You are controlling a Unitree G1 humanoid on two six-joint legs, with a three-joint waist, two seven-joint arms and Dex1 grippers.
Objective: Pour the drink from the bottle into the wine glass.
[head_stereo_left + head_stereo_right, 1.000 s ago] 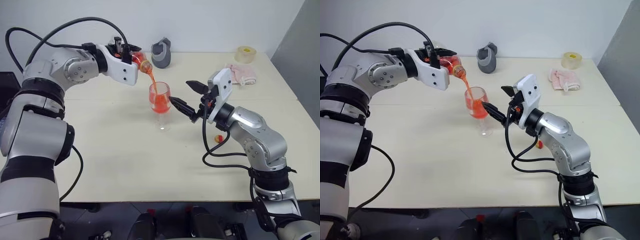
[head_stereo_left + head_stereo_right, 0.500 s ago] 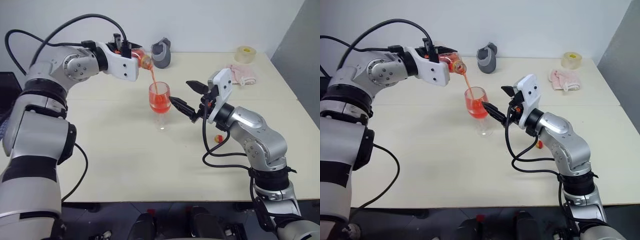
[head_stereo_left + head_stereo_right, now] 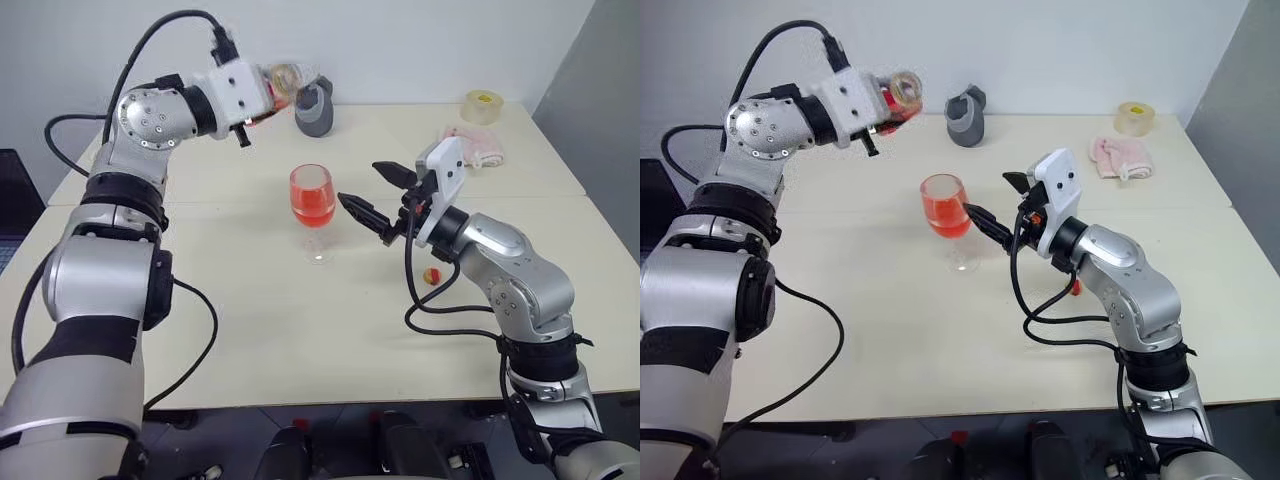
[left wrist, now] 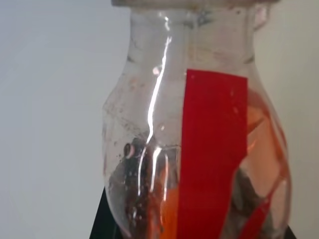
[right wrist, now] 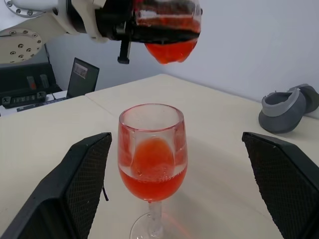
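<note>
The wine glass (image 3: 312,203) stands upright mid-table, its bowl about half full of the red drink (image 5: 152,172). My left gripper (image 3: 262,93) is shut on the bottle (image 3: 281,79) and holds it roughly upright, above and behind the glass to the left, clear of the rim. The bottle (image 5: 167,27) still has some red liquid in its body, and no stream runs from it. A red mark shows on the bottle (image 4: 199,149) in the left wrist view. My right gripper (image 3: 371,194) is open just right of the glass, with its fingers (image 5: 87,186) pointing at the bowl and apart from it.
A grey pouch-like object (image 3: 315,108) sits at the back of the table, behind the bottle. A tape roll (image 3: 483,103) and a pink cloth (image 3: 472,146) lie at the back right. A small red and yellow piece (image 3: 433,275) rests on the table under my right arm.
The left gripper has rolled the bottle back from its tipped pose and lifted it off the glass. The red stream has stopped. The right gripper has stayed put.
</note>
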